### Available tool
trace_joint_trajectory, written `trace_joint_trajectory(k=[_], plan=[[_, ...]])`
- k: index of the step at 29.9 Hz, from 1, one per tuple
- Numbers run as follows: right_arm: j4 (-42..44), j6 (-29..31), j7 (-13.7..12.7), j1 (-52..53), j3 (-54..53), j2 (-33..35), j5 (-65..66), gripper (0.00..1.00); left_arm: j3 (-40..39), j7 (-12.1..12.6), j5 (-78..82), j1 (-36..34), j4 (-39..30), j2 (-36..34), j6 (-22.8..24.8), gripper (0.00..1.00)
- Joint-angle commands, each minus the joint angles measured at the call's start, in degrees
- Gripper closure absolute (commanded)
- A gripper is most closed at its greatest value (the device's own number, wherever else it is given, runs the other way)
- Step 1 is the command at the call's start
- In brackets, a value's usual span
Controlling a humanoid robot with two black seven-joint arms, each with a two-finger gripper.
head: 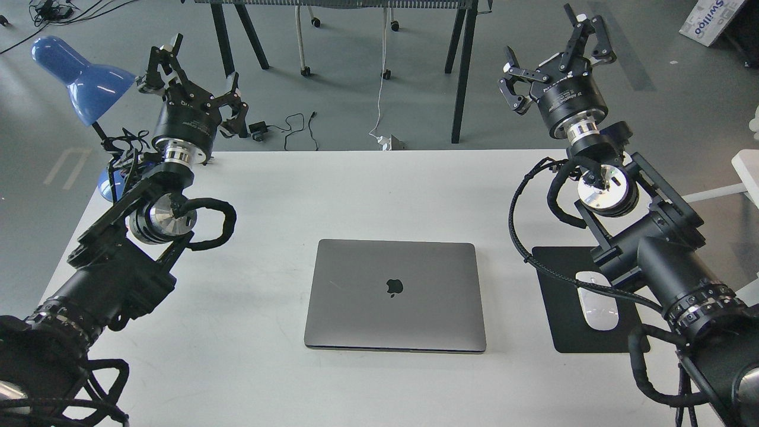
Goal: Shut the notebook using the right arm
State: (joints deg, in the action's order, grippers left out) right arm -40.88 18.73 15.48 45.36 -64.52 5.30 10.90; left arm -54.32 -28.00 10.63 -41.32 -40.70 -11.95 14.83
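White table (267, 178), grey floor behind. Notebook (394, 295) at table centre, lid flat down, logo up. My right gripper (557, 62) raised well behind it, fingers spread, holding nothing; left gripper (190, 89) likewise. Risk: right arm lowering could sweep mouse (599, 302) off mousepad (563, 320).

Both black arms rise from the lower corners and reach forward, each bent at the wrist so its claw points up and away. The left claw (193, 83) is raised at the far left, fingers spread apart and holding nothing. The right claw (554, 50) is lifted at the far right, fingers likewise splayed wide and empty. A looped cable sleeve hangs beside each wrist.
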Motion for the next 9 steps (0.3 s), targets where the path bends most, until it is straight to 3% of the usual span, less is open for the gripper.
trace_joint_trajectory(k=[1,9], plan=[[-0.1,0.0,0.0,0.0,0.0,0.0,0.0,0.0,0.0,0.0,0.0,0.0,0.0,0.0,0.0,0.0],[-0.2,0.1,0.0,0.0,0.0,0.0,0.0,0.0,0.0,0.0,0.0,0.0,0.0,0.0,-0.1,0.0]])
